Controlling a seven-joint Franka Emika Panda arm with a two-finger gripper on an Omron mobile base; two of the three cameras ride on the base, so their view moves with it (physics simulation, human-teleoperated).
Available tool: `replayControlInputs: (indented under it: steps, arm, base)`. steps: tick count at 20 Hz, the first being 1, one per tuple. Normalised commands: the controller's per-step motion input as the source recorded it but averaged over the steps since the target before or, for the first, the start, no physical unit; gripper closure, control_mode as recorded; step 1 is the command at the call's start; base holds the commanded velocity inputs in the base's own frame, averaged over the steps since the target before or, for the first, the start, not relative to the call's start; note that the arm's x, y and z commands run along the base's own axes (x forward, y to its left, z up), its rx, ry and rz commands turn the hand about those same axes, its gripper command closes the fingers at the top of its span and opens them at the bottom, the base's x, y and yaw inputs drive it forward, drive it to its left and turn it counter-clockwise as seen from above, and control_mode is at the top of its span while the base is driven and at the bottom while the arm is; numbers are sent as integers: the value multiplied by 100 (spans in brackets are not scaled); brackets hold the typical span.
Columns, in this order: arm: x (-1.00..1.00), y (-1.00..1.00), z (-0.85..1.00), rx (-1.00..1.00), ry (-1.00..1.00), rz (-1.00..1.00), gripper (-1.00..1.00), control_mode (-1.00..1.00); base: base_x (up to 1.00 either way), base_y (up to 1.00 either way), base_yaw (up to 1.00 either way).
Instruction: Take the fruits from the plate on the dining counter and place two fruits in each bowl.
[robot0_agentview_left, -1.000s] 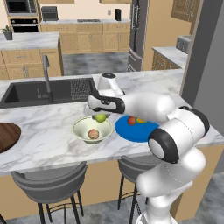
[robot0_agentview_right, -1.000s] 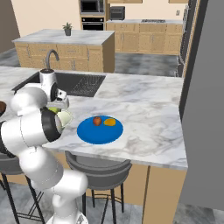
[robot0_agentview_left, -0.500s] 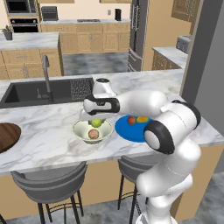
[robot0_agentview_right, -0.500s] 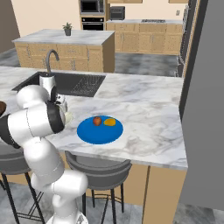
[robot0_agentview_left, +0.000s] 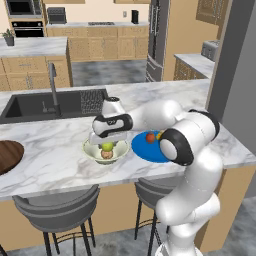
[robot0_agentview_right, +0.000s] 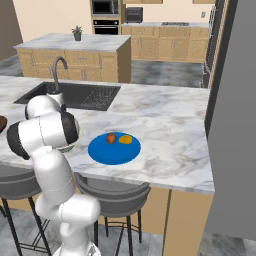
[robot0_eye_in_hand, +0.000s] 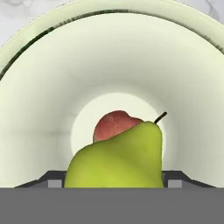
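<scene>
My gripper (robot0_agentview_left: 107, 141) hangs just over the cream-white bowl (robot0_agentview_left: 90, 150), shut on the yellow-green pear (robot0_agentview_left: 107, 146). In the hand view the pear (robot0_eye_in_hand: 114, 158) sits between my fingertips (robot0_eye_in_hand: 54, 182), low inside the bowl (robot0_eye_in_hand: 48, 87), above the pinkish peach (robot0_eye_in_hand: 114, 124) that lies on the bowl's bottom. That peach (robot0_agentview_left: 106, 154) also shows under the pear in the left base view. The blue plate (robot0_agentview_left: 145, 151) lies right of the bowl and carries the red apple (robot0_agentview_left: 149, 137) and the orange-yellow fruit (robot0_agentview_left: 159, 135). The dark wooden bowl (robot0_agentview_left: 7, 155) stands at the counter's far left.
The dining counter (robot0_agentview_left: 50, 170) runs across both base views, with a black sink and faucet (robot0_agentview_left: 52, 85) behind the bowl. Grey stools (robot0_agentview_left: 57, 206) stand under its front edge. In the right base view the plate (robot0_agentview_right: 114, 152) lies right of my arm, which covers the cream bowl.
The gripper has come down and slightly left with the pear, from above the cream bowl's rim to inside it. The fruits on the plate have not moved.
</scene>
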Motion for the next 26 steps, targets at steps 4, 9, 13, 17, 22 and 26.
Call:
replayControlInputs:
  steps: [4, 9, 13, 17, 22, 26]
  arm:
    - [14, 0, -6, -1, 0, 0, 100, -100]
    - [1, 8, 0, 0, 0, 0, -100, -100]
    - [-6, 3, 0, 0, 0, 0, -100, -100]
    - [-14, 0, 8, 0, -2, 0, -100, -100]
    - [-11, -1, 38, 0, -2, 0, -100, -100]
    - [-1, -23, 50, 0, 0, 0, -100, -100]
  base:
    - [0, 0, 0]
    - [0, 0, 0]
    - [0, 0, 0]
    - [0, 0, 0]
    - [0, 0, 0]
    - [0, 0, 0]
